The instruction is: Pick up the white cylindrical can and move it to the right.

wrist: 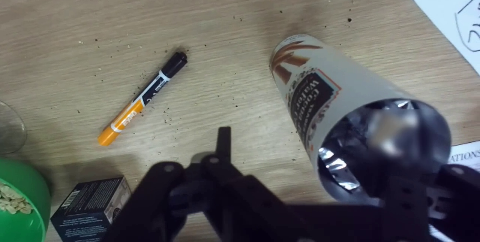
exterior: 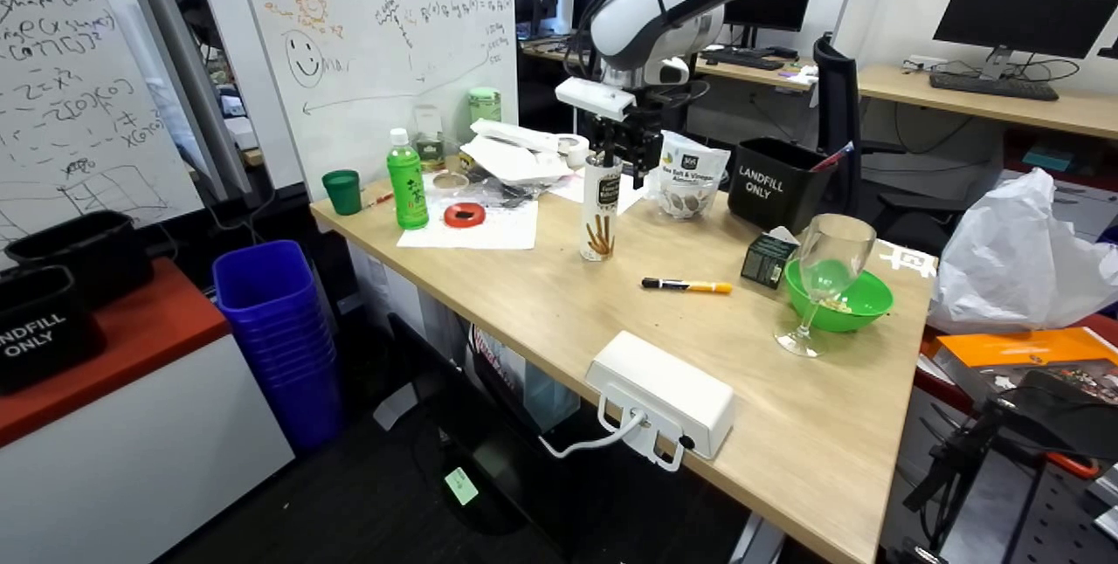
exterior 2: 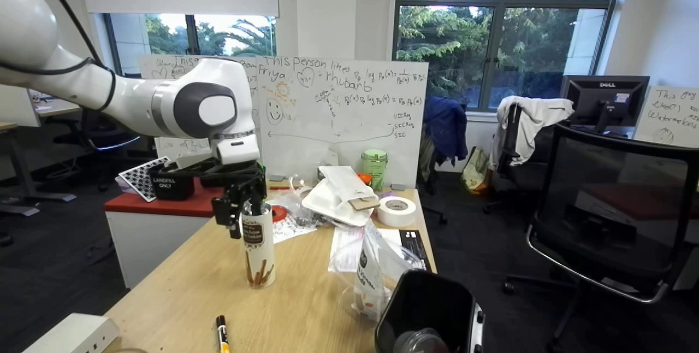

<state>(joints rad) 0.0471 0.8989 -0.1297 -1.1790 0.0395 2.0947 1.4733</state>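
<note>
Across the whiteboard (exterior 2: 341,107), in both exterior views, we read "This person likes", "rhubarb" and "Priya", with "log" formulas alongside and "VICReg" lower down. "LANDFILL ONLY" stands on the black bin (exterior: 769,197) on the bench (exterior: 489,271), and again on a second bin (exterior 2: 177,192). The bag (exterior: 686,189) says "Sea Salt & Vinegar", the monitor (exterior 2: 600,100) "DELL". From the wrist view we get "Wafer" on the white can (wrist: 337,88) (its other label words defeat us) and "ATIONS" on a paper (wrist: 465,156).
</note>
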